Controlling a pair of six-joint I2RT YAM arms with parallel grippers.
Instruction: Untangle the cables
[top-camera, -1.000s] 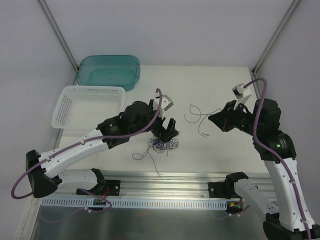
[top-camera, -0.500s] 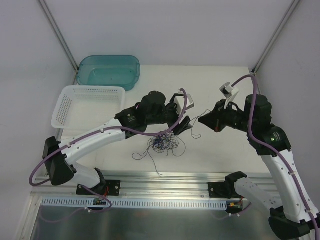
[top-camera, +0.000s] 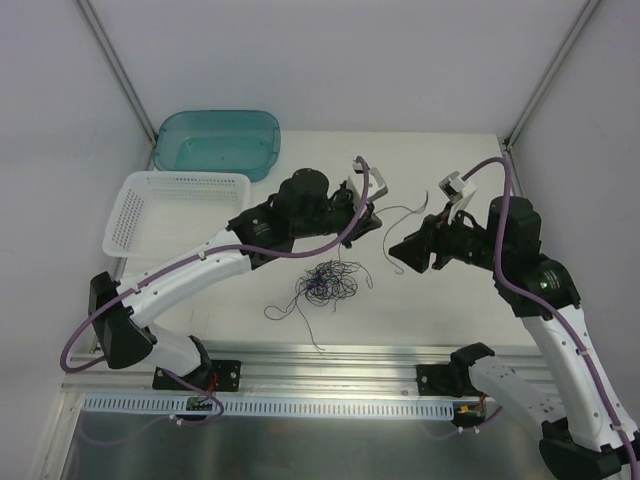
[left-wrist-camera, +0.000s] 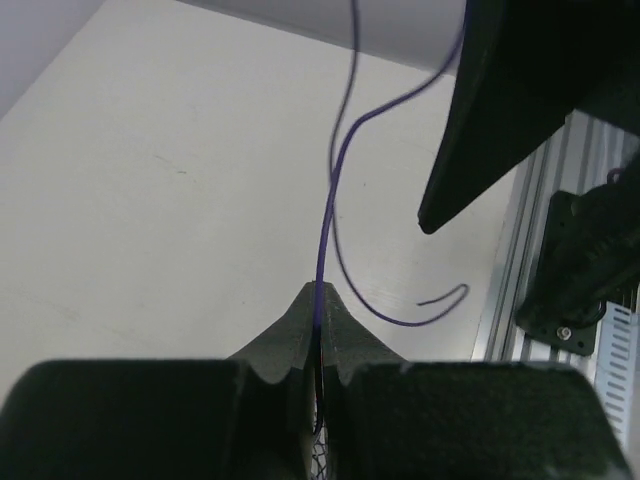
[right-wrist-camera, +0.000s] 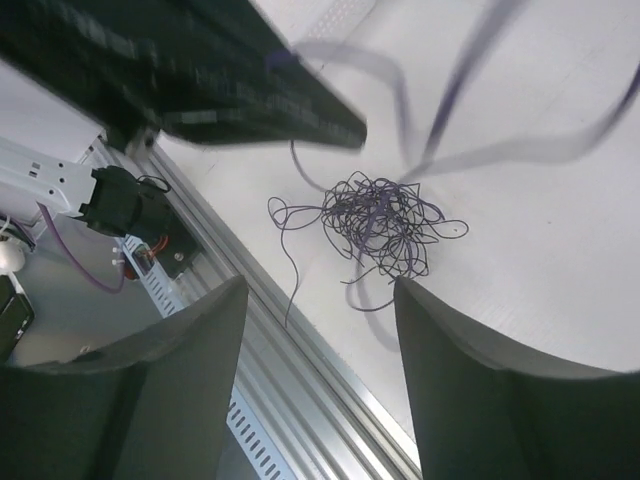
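Observation:
The cables (top-camera: 326, 283) lie as a loose dark blue-purple tangle on the white table, with stray ends trailing toward the front rail. My left gripper (top-camera: 370, 222) hovers behind and to the right of the tangle, shut on one thin strand (left-wrist-camera: 330, 200) that runs up out of its closed tips (left-wrist-camera: 320, 298). That strand (top-camera: 402, 210) arcs to the right in the air. Just right of it, my right gripper (top-camera: 396, 250) is open with nothing between its fingers. In the right wrist view the tangle (right-wrist-camera: 378, 222) lies beyond the spread gripper (right-wrist-camera: 320, 284).
A white mesh basket (top-camera: 175, 210) stands at the left, and a teal tub (top-camera: 216, 140) is behind it. The aluminium rail (top-camera: 330, 358) runs along the table's front edge. The two grippers hang close together above the table's middle.
My left gripper rose from the tangle, swung right and shut on one strand. My right gripper moved left toward it and opened, letting go of the cable it held.

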